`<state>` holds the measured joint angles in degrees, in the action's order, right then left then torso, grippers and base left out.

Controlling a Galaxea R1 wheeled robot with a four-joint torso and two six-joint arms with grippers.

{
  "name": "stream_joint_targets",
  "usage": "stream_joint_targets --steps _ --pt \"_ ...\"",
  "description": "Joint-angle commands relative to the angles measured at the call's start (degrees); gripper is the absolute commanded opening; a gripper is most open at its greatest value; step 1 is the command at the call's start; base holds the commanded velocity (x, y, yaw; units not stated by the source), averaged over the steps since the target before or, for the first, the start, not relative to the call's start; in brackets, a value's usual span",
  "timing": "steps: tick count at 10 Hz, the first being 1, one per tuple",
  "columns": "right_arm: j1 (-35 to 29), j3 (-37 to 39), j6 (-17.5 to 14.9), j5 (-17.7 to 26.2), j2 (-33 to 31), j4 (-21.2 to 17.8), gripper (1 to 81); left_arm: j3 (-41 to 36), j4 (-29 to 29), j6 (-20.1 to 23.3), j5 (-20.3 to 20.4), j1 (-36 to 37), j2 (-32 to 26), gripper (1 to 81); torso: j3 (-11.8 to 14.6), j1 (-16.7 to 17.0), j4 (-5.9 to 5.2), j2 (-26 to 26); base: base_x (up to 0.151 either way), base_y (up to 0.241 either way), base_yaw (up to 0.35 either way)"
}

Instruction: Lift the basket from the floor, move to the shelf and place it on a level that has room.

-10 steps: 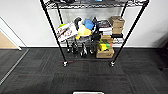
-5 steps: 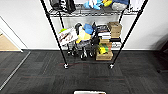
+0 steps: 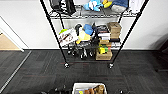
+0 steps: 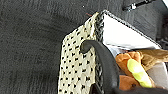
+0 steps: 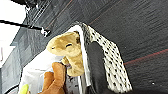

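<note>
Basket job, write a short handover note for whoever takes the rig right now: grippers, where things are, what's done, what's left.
Grippers: the fingers cannot be made out at either wrist. Each wrist camera sits close against one end of the basket, by its dark rim.
Basket: at the near edge of the head view, with plush toys inside; it is off the carpet floor.
Shelf: the black wire rack stands ahead against the wall, its visible tiers crowded with toys and cardboard boxes.
Done: robot is at the basket, facing the rack.
Left: reach the rack and set the basket on a level with room.
</note>
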<state>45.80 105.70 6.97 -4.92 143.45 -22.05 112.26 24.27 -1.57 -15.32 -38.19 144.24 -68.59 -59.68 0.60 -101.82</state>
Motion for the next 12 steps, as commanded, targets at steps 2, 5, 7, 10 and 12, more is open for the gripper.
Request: stream_joint_targets --steps 2,5,7,10,12 --pt "-7.6 -2.8 1.6 2.3 -2.8 -1.1 1.0 -3.3 3.5 -0.2 -3.7 7.6 -4.4 1.0 0.0 4.8 0.00 7.5 0.000 0.000 0.000" --pt "-7.5 -7.0 1.6 2.2 -5.7 -1.2 1.0 -9.6 3.6 -0.2 -3.4 8.0 -8.5 1.0 5.3 8.5 0.00 13.3 0.000 0.000 0.000" --pt "-7.1 -9.7 1.6 1.8 -7.7 -1.2 1.0 -11.7 3.6 -0.2 -3.4 8.1 -9.8 1.0 6.0 10.5 0.00 16.4 0.000 0.000 0.000" --pt "-7.0 -11.4 1.7 1.3 -9.6 -1.2 1.0 -12.9 3.6 -0.2 -3.4 8.1 -10.8 1.0 10.4 13.7 0.00 21.3 0.000 0.000 0.000" --pt "-7.5 -13.2 1.9 1.1 -10.3 -1.3 1.0 -14.8 3.9 -0.3 -3.0 8.2 -11.2 1.0 14.2 16.2 0.00 25.1 0.000 0.000 0.000"
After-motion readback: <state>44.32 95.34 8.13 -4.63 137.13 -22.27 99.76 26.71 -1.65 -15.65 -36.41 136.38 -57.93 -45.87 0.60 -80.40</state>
